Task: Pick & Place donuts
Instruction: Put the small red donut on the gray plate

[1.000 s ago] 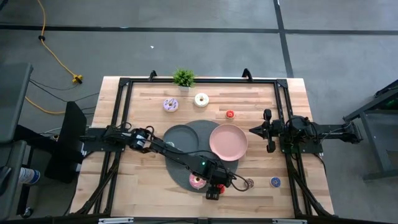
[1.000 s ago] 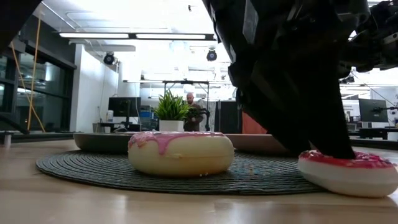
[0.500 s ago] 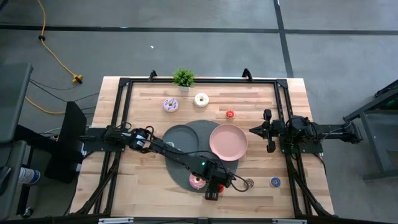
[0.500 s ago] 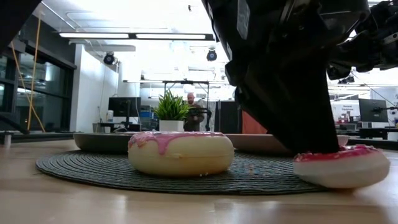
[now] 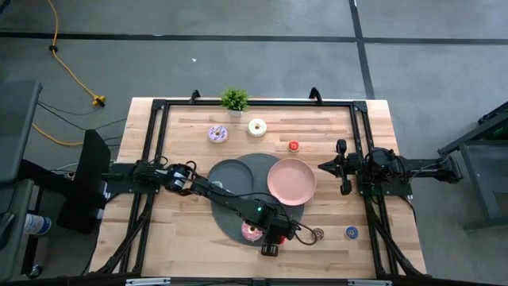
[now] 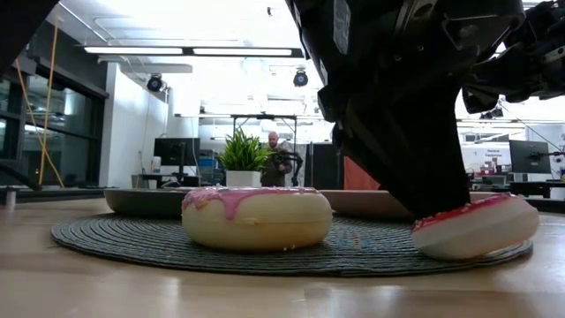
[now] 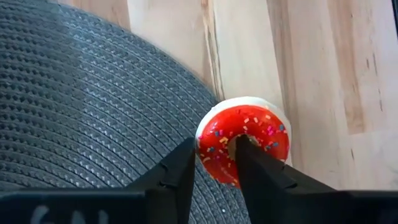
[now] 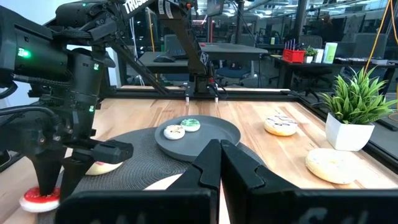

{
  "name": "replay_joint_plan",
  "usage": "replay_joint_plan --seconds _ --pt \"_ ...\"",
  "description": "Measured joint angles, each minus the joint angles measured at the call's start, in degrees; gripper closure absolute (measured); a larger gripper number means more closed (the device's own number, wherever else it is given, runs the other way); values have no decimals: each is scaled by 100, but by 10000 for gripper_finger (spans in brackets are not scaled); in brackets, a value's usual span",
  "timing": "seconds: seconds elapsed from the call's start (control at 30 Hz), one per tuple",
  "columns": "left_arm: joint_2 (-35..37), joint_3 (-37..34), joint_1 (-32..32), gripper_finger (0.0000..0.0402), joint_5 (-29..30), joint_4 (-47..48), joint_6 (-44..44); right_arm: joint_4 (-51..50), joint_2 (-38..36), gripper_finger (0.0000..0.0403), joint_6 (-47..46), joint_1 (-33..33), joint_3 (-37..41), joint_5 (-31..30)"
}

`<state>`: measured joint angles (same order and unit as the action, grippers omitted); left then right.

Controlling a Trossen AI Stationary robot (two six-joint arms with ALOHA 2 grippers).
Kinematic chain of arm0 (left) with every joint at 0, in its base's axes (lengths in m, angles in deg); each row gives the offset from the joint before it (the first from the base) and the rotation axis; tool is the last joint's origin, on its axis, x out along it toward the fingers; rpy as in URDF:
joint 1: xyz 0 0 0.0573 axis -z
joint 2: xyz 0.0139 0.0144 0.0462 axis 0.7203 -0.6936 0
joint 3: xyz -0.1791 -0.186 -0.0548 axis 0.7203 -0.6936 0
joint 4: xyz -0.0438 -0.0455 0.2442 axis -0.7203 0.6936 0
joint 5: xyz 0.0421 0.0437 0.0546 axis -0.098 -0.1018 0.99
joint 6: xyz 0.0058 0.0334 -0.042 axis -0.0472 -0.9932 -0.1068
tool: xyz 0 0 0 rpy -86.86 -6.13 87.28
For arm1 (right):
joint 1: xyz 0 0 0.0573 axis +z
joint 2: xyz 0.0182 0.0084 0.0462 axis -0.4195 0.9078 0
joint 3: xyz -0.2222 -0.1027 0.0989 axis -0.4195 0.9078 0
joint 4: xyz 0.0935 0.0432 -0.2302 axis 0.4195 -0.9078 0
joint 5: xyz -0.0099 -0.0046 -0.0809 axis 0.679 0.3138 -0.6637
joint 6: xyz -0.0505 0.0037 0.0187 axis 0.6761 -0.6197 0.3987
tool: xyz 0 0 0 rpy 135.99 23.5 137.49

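My left gripper point(image 5: 270, 245) stands at the near edge of the dark woven mat point(image 5: 238, 214), shut on a small red-iced donut point(image 7: 244, 140) with sprinkles. A pink-iced donut point(image 6: 256, 216) lies flat on the mat just beside it. A purple donut point(image 5: 217, 134), a white donut point(image 5: 257, 126) and a tiny red one point(image 5: 294, 146) lie on the wood farther back. A grey plate point(image 5: 230, 176) and a pink plate point(image 5: 291, 181) rest on the mat. My right gripper point(image 5: 322, 167) waits shut at the right, above the table. My left gripper pinches one side of the red donut's ring point(image 7: 214, 146). One finger point(image 7: 247, 155) is in the hole and the other point(image 7: 185, 163) is outside the rim. The fingers come from above, pointing down. The donut point(image 6: 477, 225) sits tilted, one side raised and the lower side close to the mat's edge.
A brown donut point(image 5: 317, 234) and a blue one point(image 5: 351, 232) lie on the wood near the front right. Two tiny donuts point(image 8: 181, 128) sit on the grey plate. A potted plant point(image 5: 234, 99) stands at the far edge. A black frame borders the table.
My left gripper has shut on the red donut. The donut lay flat on the table. It has now tipped up, one side lifting while the other stays low by the mat's edge.
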<state>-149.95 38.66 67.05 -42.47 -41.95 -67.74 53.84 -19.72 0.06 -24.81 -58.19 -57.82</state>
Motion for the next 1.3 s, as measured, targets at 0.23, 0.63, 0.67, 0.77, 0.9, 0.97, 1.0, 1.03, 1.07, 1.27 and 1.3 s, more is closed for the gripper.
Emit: replay_joint_plan --seconds 0.23,0.63,0.67,0.77,0.9,0.97,1.0,1.03,1.07,1.27,1.3 --pt "2 246 0 315 -48 218 0 0 -1 402 0 1 -1 0" --pt "2 1361 -123 337 55 1275 17 0 -2 402 0 0 -2 2" --pt "2 1486 -146 338 89 1450 63 0 -2 402 0 0 0 0" --pt "14 1763 -204 339 221 1956 299 0 -2 402 1 0 -2 2" --pt "157 1691 -306 339 368 2299 655 0 -2 402 0 2 -2 2" --pt "171 1691 -351 339 491 2569 769 0 -2 402 0 1 0 2" --pt "195 1682 -382 339 541 2758 796 1 -2 402 1 0 -1 2" --pt "216 1680 -417 339 560 2898 838 0 -2 402 0 1 -2 2" --pt "239 1682 -452 339 617 2975 884 0 -2 402 1 1 -1 2" --pt "370 1687 -704 339 877 3558 1051 0 -2 402 0 0 -2 2" --pt "408 1685 -747 339 928 3678 1053 0 -2 402 1 2 -2 2"
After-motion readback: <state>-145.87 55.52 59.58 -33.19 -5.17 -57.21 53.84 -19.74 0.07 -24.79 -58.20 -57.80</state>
